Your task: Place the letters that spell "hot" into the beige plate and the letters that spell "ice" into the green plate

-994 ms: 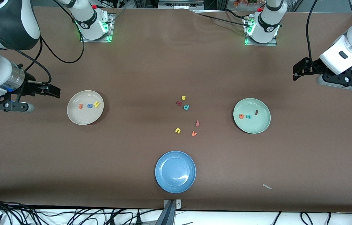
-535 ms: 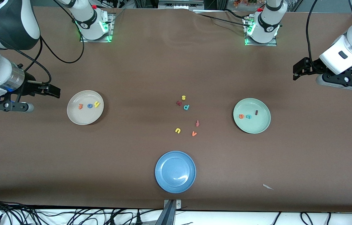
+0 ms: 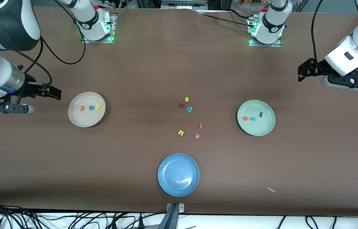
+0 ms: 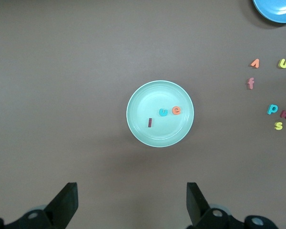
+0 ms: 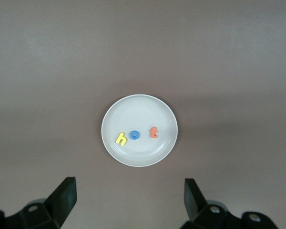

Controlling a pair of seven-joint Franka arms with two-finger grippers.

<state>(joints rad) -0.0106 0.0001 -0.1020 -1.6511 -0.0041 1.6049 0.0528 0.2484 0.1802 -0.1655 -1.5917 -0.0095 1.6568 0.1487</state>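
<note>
The worktop [image 3: 153, 73] carries three plates. The blue plate [image 3: 178, 175] sits at 6 o'clock of the loose letter cluster, nearest the front camera. The beige plate [image 3: 86, 109] lies toward the right arm's end of the worktop, the green plate [image 3: 256, 117] toward the left arm's end.

The right gripper [image 3: 50, 91] hangs at 9 o'clock of the beige plate in the front view, jaws spread wide and empty. The left gripper [image 3: 304, 70] hangs at 1 o'clock of the green plate, jaws likewise wide and empty. Each wrist view shows both fingers [image 4: 66, 202] [image 5: 64, 195] well apart, with its plate centred between them; the front view shows the grippers only side-on.

In the beige plate lie the yellow h [image 5: 121, 139], the blue o [image 5: 134, 135] and the orange t [image 5: 154, 131], in a row that reads plainly in the right wrist view.

In the green plate lie the maroon i [image 4: 150, 122], the teal c [image 4: 163, 112] and the orange e [image 4: 176, 110].

Loose on the worktop between the plates: yellow s [image 3: 186, 99], maroon letter [image 3: 182, 104], teal p [image 3: 189, 109], orange-red f [image 3: 200, 125], yellow u [image 3: 180, 133], orange v [image 3: 197, 136]. The left wrist view shows these also; the right wrist view does not.
</note>
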